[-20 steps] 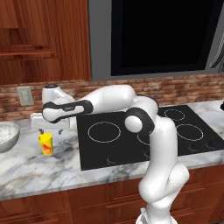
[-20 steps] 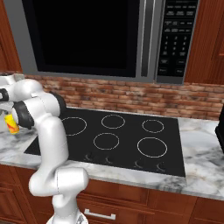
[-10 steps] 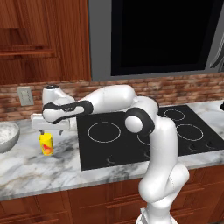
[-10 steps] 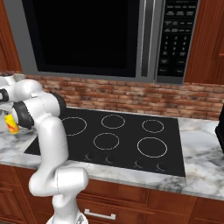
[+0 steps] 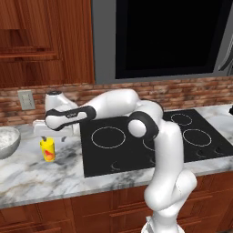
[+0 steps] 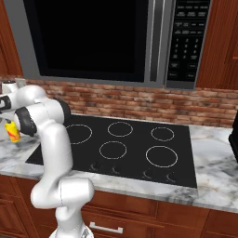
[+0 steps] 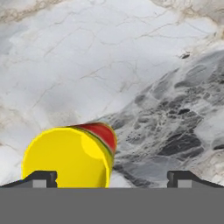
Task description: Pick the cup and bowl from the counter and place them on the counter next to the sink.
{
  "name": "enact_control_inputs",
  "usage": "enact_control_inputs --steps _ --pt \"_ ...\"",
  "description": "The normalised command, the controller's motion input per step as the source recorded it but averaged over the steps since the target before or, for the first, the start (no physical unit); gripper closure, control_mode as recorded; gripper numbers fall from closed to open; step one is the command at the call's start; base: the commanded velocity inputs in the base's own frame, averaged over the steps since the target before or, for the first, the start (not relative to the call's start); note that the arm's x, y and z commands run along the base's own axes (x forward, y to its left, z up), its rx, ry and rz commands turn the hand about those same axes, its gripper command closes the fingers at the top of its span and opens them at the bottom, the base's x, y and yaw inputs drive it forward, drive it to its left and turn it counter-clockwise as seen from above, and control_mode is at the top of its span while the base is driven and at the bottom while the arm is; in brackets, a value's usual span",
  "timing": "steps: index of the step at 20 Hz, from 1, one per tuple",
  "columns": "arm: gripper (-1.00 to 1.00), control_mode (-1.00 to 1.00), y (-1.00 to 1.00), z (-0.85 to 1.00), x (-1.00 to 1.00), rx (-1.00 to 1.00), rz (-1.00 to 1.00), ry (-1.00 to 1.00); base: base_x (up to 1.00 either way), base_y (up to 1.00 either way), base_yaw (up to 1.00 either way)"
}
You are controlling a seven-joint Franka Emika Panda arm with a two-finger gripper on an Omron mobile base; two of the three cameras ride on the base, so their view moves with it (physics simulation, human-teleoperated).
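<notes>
I have the gripper (image 7: 111, 177) hanging right over the cup (image 5: 47, 149), jaws spread as wide as they go and holding nothing. The cup stands upright on the counter (image 5: 41, 175), left of the cooktop (image 5: 150, 143) and right of the bowl (image 5: 8, 142), apart from both.

In the hand view the cup (image 7: 70, 155) sits off to the left, its rim close by the left fingertip (image 7: 41, 178) and not centred between the two. To do this step well, I judge I should shift the hand sideways until the cup lies midway, then lower straight and close around its wall below the rim.

There is open marble nearer me and to the cup's right. The brick wall (image 5: 27, 98) lies behind and the bowl to the left, so I would lift straight up before swinging away.
</notes>
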Motion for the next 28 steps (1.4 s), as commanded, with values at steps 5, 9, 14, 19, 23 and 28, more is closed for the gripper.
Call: enact_control_inputs --steps 5,9,14,19,23,28 --pt "-1.0 -1.0 0.0 -0.23 0.1 0.0 0.0 0.0 0.0 0.0 0.0" --pt "-1.0 -1.0 0.06 -0.22 0.14 -0.01 0.0 0.0 0.0 0.0 0.0" --pt "-1.0 -1.0 0.03 -0.21 0.12 -0.01 0.0 0.0 0.0 0.0 0.0" --pt "-1.0 -1.0 0.0 -0.22 0.12 0.0 0.0 0.0 0.0 0.0 0.0" --pt "-1.0 -1.0 0.0 -0.14 0.04 0.0 0.0 0.0 0.0 0.0 0.0" --pt "-1.0 -1.0 0.0 0.0 0.0 0.0 0.0 0.0 0.0 0.0 0.0"
